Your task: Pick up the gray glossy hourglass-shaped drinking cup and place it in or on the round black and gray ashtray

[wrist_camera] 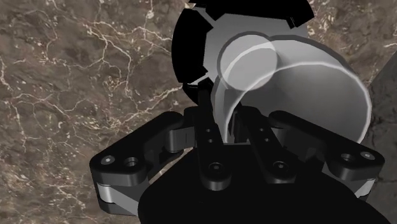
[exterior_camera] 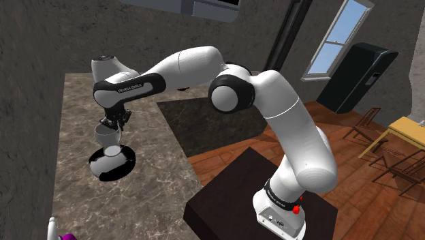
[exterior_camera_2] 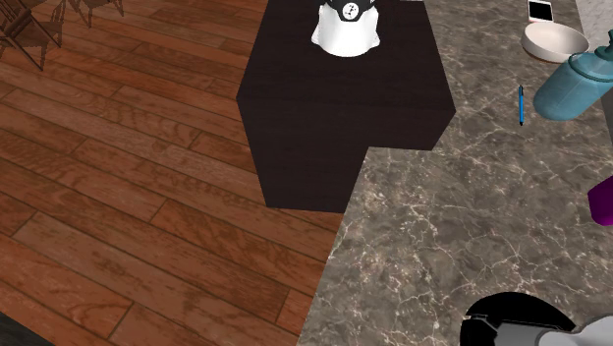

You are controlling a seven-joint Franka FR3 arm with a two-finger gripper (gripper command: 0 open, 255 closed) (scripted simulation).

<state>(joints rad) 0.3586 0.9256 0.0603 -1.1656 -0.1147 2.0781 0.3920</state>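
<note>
Black end effector (wrist_camera: 224,121) clamps rim wall of grey glossy cup (wrist_camera: 299,95), cup poised over round black-grey ashtray (wrist_camera: 188,57) on veined stone table (wrist_camera: 76,70). Likely rigid, light, slick, perhaps brittle; rim pinch may pivot or slip, narrow waist looks surer hold.

grey cup (exterior_camera: 107,133), black-and-grey ashtray (exterior_camera: 127,162), brown counter (exterior_camera: 153,184) veined white.
</note>
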